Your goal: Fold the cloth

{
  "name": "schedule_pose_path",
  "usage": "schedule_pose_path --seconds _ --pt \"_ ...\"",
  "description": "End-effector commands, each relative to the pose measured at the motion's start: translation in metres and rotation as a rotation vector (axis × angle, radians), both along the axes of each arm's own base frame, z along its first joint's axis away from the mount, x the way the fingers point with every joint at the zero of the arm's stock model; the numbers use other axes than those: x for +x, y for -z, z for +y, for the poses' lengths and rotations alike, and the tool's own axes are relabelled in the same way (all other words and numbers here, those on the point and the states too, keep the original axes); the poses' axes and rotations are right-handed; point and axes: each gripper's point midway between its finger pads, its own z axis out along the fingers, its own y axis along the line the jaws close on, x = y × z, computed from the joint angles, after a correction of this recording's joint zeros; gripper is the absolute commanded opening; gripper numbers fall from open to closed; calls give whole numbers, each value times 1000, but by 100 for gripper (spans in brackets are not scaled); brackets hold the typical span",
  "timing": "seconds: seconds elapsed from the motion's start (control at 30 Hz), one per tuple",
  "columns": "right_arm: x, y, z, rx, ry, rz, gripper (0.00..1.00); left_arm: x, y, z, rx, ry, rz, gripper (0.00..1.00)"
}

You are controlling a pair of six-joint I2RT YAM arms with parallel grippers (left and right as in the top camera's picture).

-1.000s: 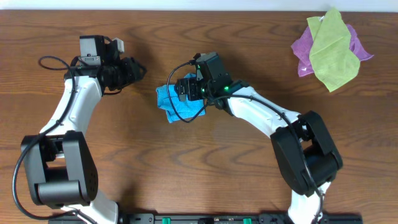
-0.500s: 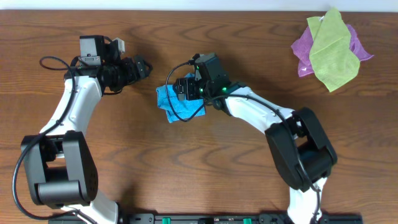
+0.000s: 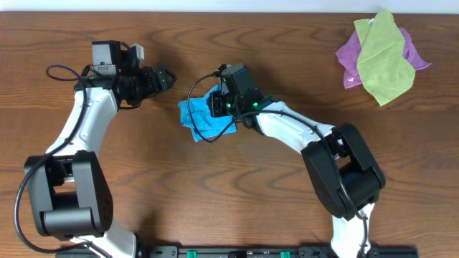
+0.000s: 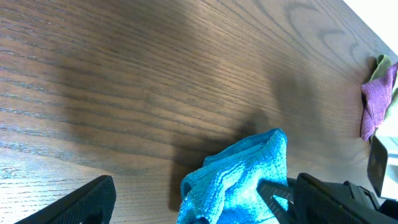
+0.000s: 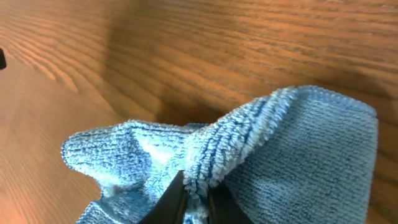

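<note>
Right gripper (image 5: 194, 198): clamped on a raised ridge of the cloth (image 5: 298, 143). In the right wrist view the two fingers (image 5: 176, 200) stand close together with the pile pinched between them.
Right gripper, place: in the overhead view it sits over the right part of the cloth, a little left of the table's middle and in the far half. Its arm reaches in from the near right.
The cloth: bright sky-blue with a looped, soft texture. It is bunched rather than flat, with one rounded fold to the left of the pinch and a broader smooth flap with a stitched edge to the right.
The cloth, place: on the table (image 3: 237, 186), between the two grippers. Most of it spreads left and near from the right gripper. In the left wrist view a corner of it peaks upward and a dark shadow lies on the wood beside it.
Cable: a thin black loop from the right wrist hangs across the near edge of the cloth in the overhead view.
Left gripper (image 3: 163, 77): jaws apart, with nothing between them. The left wrist view shows its dark fingers (image 4: 87, 200) spread wide at the bottom corners of the frame.
Left gripper, place: left of the cloth and slightly farther, near it but apart from it, pointing right toward it.
Purple cloth (image 3: 349, 63): at the far right of the table, well apart from both arms.
Yellow-green cloth (image 3: 384, 61): draped over the purple cloth, covering most of its middle.
Table: brown wood grain.
</note>
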Motion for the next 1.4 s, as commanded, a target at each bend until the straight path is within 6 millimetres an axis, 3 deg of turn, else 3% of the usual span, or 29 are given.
schedule_pose_path --seconds 0.0,0.2,0.47,0.7,1.1,1.23,1.37 --pt "6 -24 19 44 -30 -43 6 5 -19 0 -2 5 -45 93" --pt "14 -46 33 60 -29 -101 6 5 -19 0 -2 5 -45 93" --pt "10 -49 41 61 -42 -109 8 5 -19 0 -2 5 -45 93" --pt "-5 -49 58 67 -79 -108 17 5 -19 0 -2 5 -45 92" --pt "-28 -52 84 85 -133 -110 24 5 -19 0 -2 6 -46 92" --pt "-37 -53 91 98 -159 -98 43 5 -19 0 -1 5 -46 92" --pt "-44 -53 97 105 -177 -91 47 6 -18 3 11 0 -49 92"
